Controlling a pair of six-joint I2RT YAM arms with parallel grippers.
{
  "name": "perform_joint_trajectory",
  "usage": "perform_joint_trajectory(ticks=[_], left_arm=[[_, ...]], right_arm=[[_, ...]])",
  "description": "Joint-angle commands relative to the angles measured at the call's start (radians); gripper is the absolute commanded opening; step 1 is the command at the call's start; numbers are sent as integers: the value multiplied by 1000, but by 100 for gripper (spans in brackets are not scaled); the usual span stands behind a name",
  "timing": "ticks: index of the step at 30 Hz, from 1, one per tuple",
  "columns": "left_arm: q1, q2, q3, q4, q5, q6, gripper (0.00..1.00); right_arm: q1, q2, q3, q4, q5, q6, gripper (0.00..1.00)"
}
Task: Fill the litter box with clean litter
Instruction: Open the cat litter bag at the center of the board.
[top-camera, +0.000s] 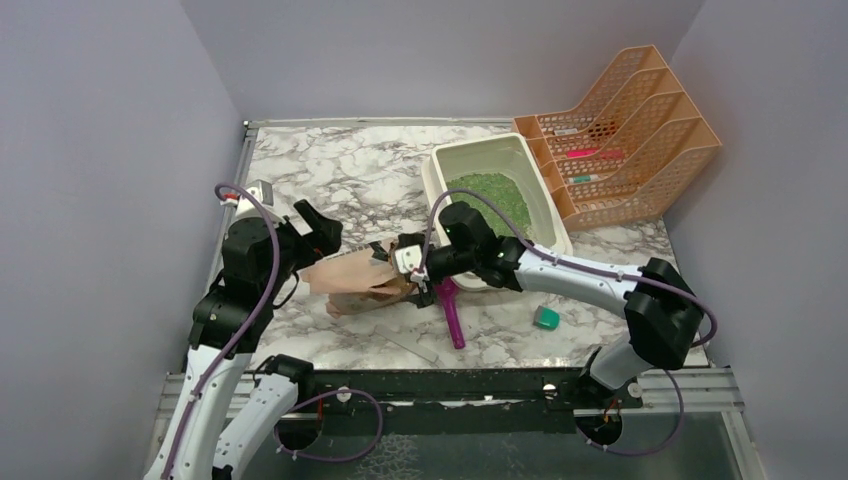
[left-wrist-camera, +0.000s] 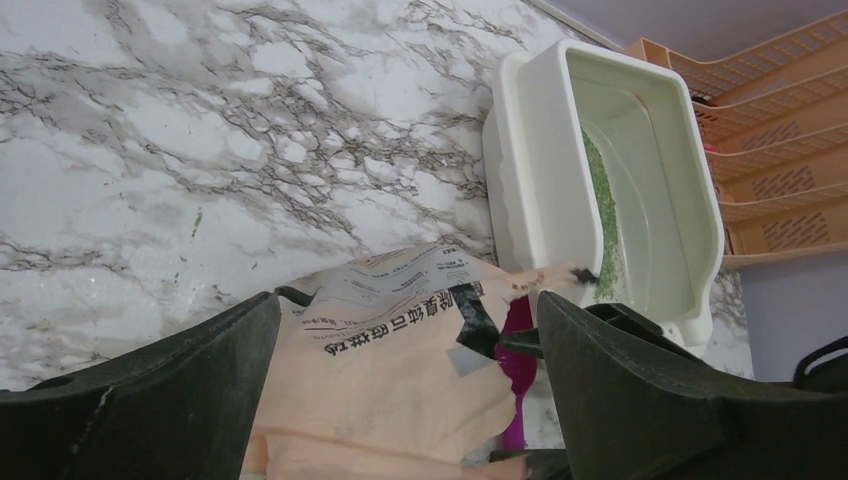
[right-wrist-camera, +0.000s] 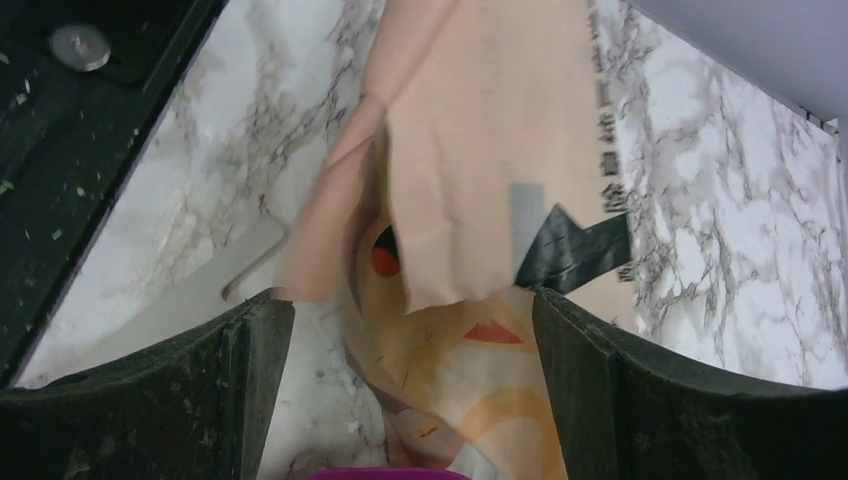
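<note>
- Toward 1 o'clock on the marble table in the top view sits the litter box (top-camera: 480, 158), with the clean litter (top-camera: 490, 195) covering only part of its floor; at about 8 o'clock from the box the tan paper bag (top-camera: 350, 275) lies on its side between the left gripper (top-camera: 322, 232) and the right gripper (top-camera: 400, 272); a magenta scoop (top-camera: 452, 315) lies at the bag's 4 o'clock.
- Over the bag in the left wrist view, the left gripper's jaws are spread wide with nothing pinched; the box rim (left-wrist-camera: 520, 150) shows at 1 o'clock, green granules (left-wrist-camera: 603, 220) banked along one side.
- Below the right wrist camera, the right gripper (right-wrist-camera: 410, 300) also stands spread, the crumpled bag (right-wrist-camera: 470, 150) between the fingers but seemingly not clamped.
- Judgement: the granules are loose and cannot be pinched, so they must ride in the bag or scoop; the bag looks soft and creased, likely to sag and shift its weight, so a firm hold on a folded edge near the closed end, mouth aimed at the box, seems safest; the light tray may slide if bumped.
</note>
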Motion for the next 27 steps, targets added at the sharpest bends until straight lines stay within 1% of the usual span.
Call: perform_joint_trajectory(ticks=[1, 6, 8, 12, 16, 19, 22, 24, 27], left_arm=[[4, -47, -25, -36, 61, 13, 99], [4, -96, -51, -51, 68, 15, 99], [4, -99, -55, -51, 60, 14, 99], [4, -101, -61, -53, 34, 11, 99], [4, -110, -63, -53, -11, 6, 99], [4, -120, -63, -54, -19, 11, 99], [4, -137, -73, -56, 0, 13, 99], [4, -154, -87, -56, 9, 15, 99], [4, -189, -110, -55, -1, 20, 99]], right_arm=[[23, -17, -63, 104, 73, -197, 94], [92, 58, -46, 243, 236, -250, 94], [103, 69, -61, 361, 300, -236, 94], [109, 44, -100, 463, 343, -236, 93], [110, 41, -88, 463, 381, -199, 86], [110, -13, -116, 471, 388, -150, 86], [110, -45, -152, 549, 399, -101, 87], [110, -27, -146, 591, 409, -56, 89], [110, 38, -67, 536, 368, -48, 90]])
